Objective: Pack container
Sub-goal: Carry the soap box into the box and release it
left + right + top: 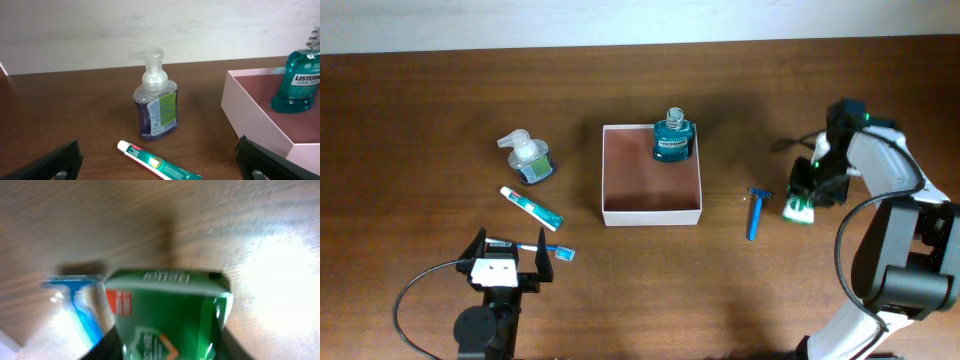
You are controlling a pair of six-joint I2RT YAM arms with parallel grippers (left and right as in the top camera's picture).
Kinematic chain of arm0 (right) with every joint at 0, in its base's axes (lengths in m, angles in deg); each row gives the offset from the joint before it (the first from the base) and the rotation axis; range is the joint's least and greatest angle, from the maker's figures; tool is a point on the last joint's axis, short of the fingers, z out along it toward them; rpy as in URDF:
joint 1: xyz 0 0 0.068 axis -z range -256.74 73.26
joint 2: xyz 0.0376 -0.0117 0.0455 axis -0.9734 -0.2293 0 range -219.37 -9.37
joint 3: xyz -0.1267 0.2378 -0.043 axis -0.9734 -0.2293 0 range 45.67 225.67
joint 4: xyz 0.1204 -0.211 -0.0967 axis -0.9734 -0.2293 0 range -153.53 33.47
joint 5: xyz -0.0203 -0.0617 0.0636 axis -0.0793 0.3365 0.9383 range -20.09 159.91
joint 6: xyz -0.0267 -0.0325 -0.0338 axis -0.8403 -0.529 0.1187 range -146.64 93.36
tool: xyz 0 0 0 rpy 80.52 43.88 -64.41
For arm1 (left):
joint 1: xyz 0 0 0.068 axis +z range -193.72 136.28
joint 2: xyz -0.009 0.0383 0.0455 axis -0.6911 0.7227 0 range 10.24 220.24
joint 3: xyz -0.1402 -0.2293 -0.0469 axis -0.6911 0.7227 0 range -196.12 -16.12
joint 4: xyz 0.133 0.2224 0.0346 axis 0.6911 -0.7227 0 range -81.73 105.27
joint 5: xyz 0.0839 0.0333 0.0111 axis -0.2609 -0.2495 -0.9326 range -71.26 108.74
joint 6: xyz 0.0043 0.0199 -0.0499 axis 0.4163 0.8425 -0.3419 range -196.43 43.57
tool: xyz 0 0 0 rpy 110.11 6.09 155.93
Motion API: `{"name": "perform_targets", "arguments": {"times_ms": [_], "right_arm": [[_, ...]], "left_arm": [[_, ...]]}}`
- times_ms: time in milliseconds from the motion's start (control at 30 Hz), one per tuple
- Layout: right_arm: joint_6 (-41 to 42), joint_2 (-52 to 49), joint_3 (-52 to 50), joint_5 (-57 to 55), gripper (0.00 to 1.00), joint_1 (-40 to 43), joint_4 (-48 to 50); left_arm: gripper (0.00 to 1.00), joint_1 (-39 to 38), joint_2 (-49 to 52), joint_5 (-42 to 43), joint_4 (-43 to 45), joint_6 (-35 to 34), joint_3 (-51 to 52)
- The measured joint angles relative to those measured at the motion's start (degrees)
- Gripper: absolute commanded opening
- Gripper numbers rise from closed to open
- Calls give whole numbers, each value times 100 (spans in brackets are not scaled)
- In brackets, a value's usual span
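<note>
Sitting mid-counter (420, 120), the container (650, 215) holds a mouthwash bottle (672, 138) in its far right corner. Right tool (804, 199) grips a green packet (798, 212). Container lies to its left, razor (756, 212) between. Left tool (506, 264) is spread.

**A:** Any lettering I can log from your feeds?

**B:** One brand. On my left wrist view, the teal mouthwash bottle (300, 82) has a label reading "LISTERIN", cut off by the frame edge. Under that it reads "COOL MIN", cut off the same way.

**A:** And the soap pump bottle (156, 107)?

**B:** It has a green label, but the print is too small for me to read. The toothpaste tube (160, 164) has markings I can't read either.

**A:** Right wrist?

**B:** I see pale lettering and an orange patch on the green packet (170, 315), all blurred. I can't make out a word.
</note>
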Motion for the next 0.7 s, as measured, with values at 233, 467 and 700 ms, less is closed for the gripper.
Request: {"name": "perform_targets", "arguments": {"times_ms": [233,467,700], "right_arm": [[-125,-17,1834,0,25,-870,-1003],[-138,-17,2369,225,25,-2240,-1167],[61,-17,2367,306,25,-3049,-874]], "left_arm": [[99,0,0,0,0,2,2],[99,0,0,0,-2,0,2],[99,0,0,0,-2,0,2]]}}
